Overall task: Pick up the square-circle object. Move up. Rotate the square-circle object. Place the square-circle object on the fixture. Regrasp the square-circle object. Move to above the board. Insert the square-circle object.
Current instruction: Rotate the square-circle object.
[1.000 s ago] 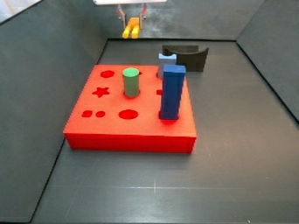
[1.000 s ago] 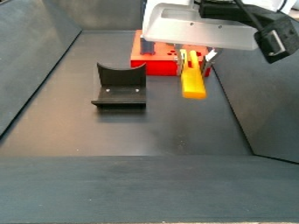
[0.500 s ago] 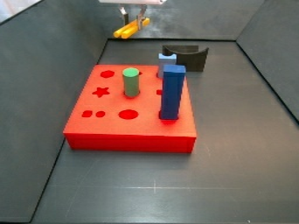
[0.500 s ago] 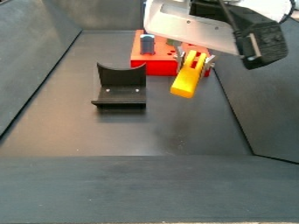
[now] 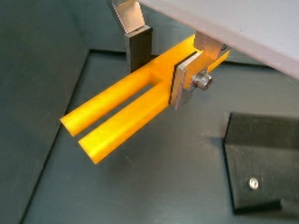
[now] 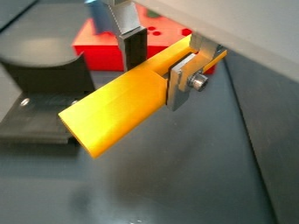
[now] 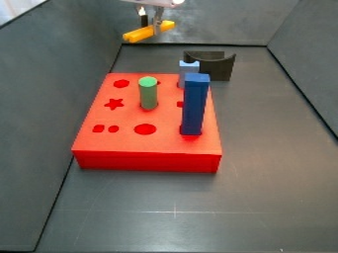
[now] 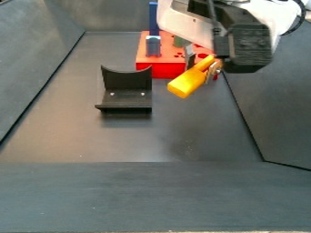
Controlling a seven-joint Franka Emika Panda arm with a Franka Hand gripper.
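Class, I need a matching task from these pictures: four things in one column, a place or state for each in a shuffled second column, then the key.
Things
1. square-circle object
2. green cylinder
3. fixture
4. gripper

Places or states
A. standing upright in the board
B. bare, on the floor
C. held tilted in the air
D. shut on the yellow peg, above the floor

Pairs: 1-C, 2-A, 3-B, 4-D

Yellow-orange square-circle object point(image 8: 186, 81); red board point(image 7: 145, 133); silver gripper point(image 5: 163, 63) fingers point(image 5: 139, 39); black fixture point(image 8: 124, 90).

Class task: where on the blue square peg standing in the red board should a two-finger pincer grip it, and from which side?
Grip the blue square peg near its free top end, coming straight down, pincer closing on two opposite flat faces. It stands upright in the red board; the pincer now holds the yellow peg.
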